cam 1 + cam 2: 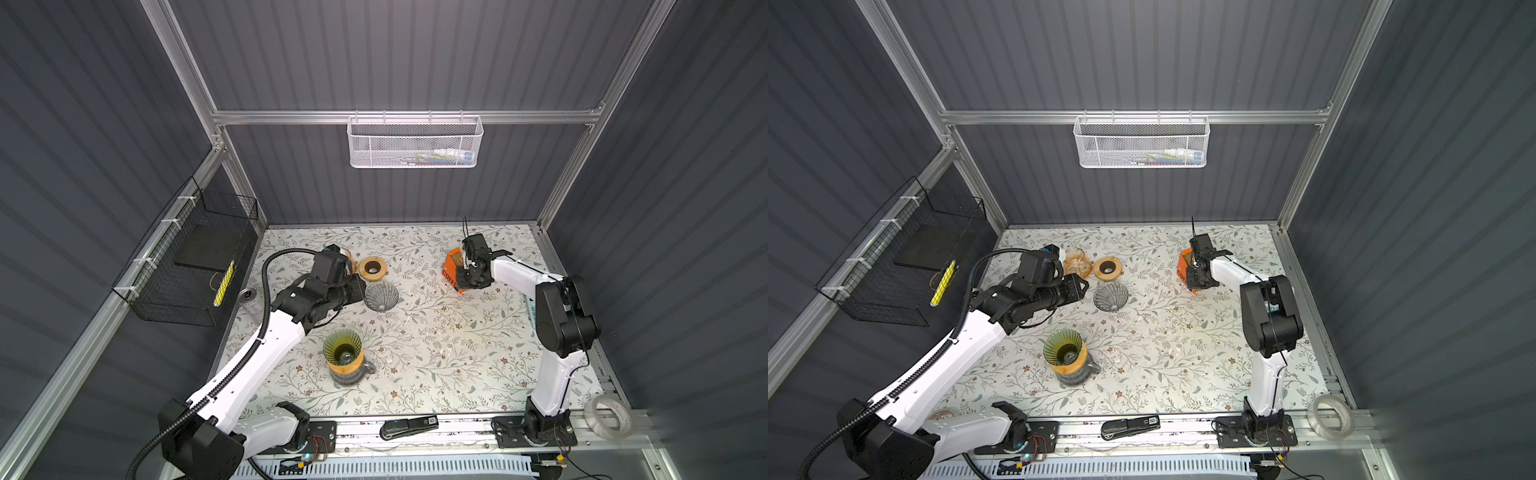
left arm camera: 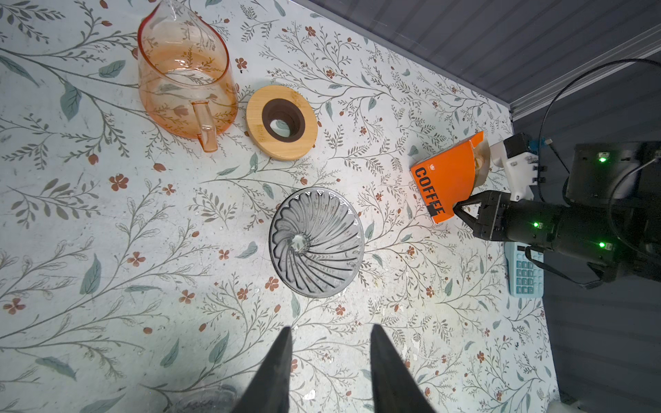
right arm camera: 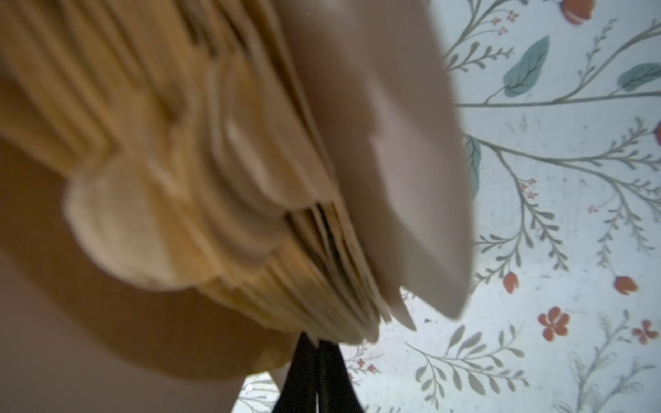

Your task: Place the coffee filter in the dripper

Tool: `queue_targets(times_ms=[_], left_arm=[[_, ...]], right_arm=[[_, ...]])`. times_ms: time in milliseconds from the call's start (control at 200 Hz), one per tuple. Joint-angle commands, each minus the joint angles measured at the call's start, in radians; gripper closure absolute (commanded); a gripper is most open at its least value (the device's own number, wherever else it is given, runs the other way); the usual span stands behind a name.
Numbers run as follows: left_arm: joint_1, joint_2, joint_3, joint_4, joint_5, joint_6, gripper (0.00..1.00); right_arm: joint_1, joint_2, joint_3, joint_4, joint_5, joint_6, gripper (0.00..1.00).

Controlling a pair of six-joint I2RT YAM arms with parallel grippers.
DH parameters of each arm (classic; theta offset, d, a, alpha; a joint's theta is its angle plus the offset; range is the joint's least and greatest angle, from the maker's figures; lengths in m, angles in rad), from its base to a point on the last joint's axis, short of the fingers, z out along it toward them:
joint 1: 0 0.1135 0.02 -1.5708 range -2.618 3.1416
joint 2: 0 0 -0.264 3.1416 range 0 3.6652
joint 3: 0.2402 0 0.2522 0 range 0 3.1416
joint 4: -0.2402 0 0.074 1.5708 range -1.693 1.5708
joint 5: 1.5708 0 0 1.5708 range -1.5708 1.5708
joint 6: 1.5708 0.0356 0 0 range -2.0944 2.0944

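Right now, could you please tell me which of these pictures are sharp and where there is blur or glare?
Right wrist view: the paper filters fill most of the frame and are blurred; the tablecloth behind is sharper. Left wrist view: sharp, with a bright patch on the tablecloth beside the orange box. Both top views: tablecloth brightly lit, walls dim.

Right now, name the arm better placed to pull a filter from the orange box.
Right. The right gripper is shut at the edge of the filter stack in the orange box; the left gripper hangs open near the grey dripper, away from the box.
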Motion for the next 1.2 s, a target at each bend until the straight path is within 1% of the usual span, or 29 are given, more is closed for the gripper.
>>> queue_targets(times_ms=[0,450,931,1036,1196], left_arm=[[-0.004,0.008,0.014,0.007,-0.005,0.023,0.63],[-0.004,-0.024,0.0,0.003,-0.007,0.017,0.63],[-0.004,-0.041,-0.007,0.0,-0.009,0.006,0.63],[-0.004,-0.042,-0.009,0.001,-0.008,0.007,0.63],[-0.004,-0.044,-0.012,0.001,-0.008,0.007,0.63]], right_arm=[[0.009,-0.001,0.021,-0.027,0.01,-0.003,1.0],[0.016,-0.077,-0.026,-0.044,0.012,0.011,1.0],[0.018,-0.111,-0.076,-0.05,0.018,0.02,1.0],[0.018,-0.12,-0.079,-0.052,0.016,0.024,0.95],[0.019,-0.147,-0.087,-0.055,0.021,0.025,0.8]])
